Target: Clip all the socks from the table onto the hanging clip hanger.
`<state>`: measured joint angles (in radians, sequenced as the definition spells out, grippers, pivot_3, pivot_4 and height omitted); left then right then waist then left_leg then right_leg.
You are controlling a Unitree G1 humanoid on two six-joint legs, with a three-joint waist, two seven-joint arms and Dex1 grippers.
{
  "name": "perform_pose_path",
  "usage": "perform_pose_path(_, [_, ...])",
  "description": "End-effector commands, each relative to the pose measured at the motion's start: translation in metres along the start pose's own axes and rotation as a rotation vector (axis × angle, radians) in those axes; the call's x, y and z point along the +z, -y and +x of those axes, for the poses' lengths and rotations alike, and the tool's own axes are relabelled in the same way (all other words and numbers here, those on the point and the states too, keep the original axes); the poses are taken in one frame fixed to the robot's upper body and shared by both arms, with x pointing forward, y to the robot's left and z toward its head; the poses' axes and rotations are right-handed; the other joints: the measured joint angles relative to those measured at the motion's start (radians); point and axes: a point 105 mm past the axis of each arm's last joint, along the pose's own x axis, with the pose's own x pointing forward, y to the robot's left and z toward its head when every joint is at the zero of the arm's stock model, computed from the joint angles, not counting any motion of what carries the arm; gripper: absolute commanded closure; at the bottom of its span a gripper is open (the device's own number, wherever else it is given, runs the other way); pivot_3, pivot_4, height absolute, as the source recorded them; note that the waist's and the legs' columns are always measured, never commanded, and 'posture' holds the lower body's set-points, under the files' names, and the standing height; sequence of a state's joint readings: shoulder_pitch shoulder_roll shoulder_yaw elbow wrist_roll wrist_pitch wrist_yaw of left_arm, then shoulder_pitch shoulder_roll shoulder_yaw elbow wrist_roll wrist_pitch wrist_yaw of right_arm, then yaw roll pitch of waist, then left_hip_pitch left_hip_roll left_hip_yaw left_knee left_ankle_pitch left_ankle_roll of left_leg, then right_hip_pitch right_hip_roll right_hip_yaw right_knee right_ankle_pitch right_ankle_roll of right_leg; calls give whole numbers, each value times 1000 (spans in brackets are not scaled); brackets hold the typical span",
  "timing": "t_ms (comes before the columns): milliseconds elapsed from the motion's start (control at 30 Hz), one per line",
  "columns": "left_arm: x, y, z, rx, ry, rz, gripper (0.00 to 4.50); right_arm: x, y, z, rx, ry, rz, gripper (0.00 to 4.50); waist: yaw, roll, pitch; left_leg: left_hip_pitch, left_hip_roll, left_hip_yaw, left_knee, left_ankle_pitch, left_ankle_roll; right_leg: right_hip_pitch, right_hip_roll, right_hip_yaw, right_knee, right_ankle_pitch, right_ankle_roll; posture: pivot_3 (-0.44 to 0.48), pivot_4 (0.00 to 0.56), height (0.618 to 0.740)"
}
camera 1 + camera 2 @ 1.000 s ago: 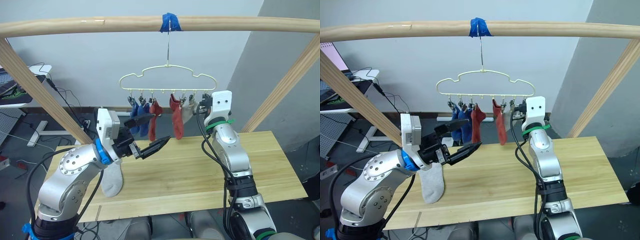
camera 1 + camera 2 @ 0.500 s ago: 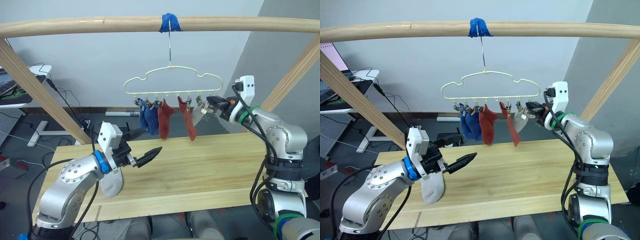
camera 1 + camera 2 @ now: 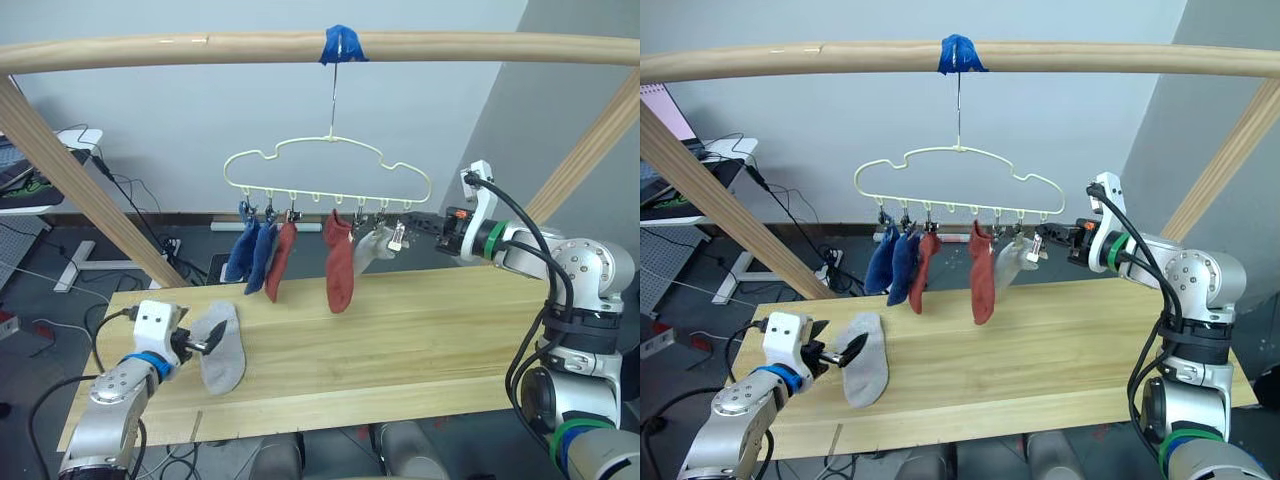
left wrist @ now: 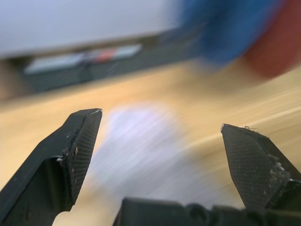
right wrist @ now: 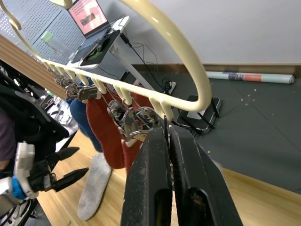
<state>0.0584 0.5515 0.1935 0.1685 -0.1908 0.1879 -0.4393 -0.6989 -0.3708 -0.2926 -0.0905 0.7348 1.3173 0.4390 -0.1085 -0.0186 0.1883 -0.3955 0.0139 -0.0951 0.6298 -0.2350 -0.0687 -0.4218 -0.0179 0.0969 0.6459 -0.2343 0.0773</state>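
Now the left gripper point(image 3: 208, 338) is spread open over a grey sock point(image 3: 224, 352) lying on the table point(image 3: 420, 340). Meanwhile the right gripper point(image 5: 167, 141) is closed at the hanger point(image 3: 330, 165), where five socks hang.

the cream clip hanger point(image 3: 330, 170) is hanging by its hook, carrying five socks: two blue point(image 3: 250, 255), two rust red point(image 3: 338, 260) and one light grey point(image 3: 370, 250). another light grey sock point(image 3: 224, 348) is lying flat near the left end of the pale wood table point(image 3: 430, 330).

Two blue socks point(image 3: 252, 256), two red socks point(image 3: 339, 262), two grey socks point(image 3: 224, 349), one hanger point(image 3: 330, 170).
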Motion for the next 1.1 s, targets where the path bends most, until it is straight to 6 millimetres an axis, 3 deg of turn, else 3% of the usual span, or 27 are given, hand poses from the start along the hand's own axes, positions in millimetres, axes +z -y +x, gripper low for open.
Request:
perform_pose_path(33, [6, -4, 6, 11, 8, 10, 0, 11, -11, -5, 34, 40, -25, 4482, 7, 0, 0, 0, 0, 0, 0, 0, 0, 0, 0, 0, 0, 0, 0, -68, 170, 740])
perform_pose_path(333, [-14, 13, 22, -111, -70, -90, 0, 16, -10, -7, 19, 41, -33, 4482, 4, 0, 0, 0, 0, 0, -1, 0, 0, 0, 0, 0, 0, 0, 0, -86, 176, 740])
perform_pose_path(600, [-38, 20, 32, -176, -149, -61, 0, 19, -10, -9, 10, 47, -36, 4482, -5, 0, 0, 1, 0, 0, -1, 0, 0, 0, 0, 0, 1, 0, 0, -107, 182, 740])
perform_pose_path(700, [-42, 21, 33, -183, -163, -25, 574, 18, -10, -9, 8, 48, -35, 4500, -5, 0, 0, 1, 0, 0, -1, 0, 0, 0, 0, 0, 1, 0, 0, -112, 183, 740])
perform_pose_path(867, [-43, 22, 34, -199, -160, -2, 2068, 18, -11, -8, 6, 52, -33, 4500, -6, 0, 0, 2, 0, 0, 0, 0, 0, 0, 0, 0, 2, 0, 0, -116, 183, 740])
perform_pose_path(1100, [-25, 32, 33, -251, -99, 39, 4016, 18, -9, -8, -1, 54, -32, 4500, -6, 0, 0, 2, 0, 0, -1, 0, 0, 0, 0, 0, 1, 0, 0, -110, 183, 740])
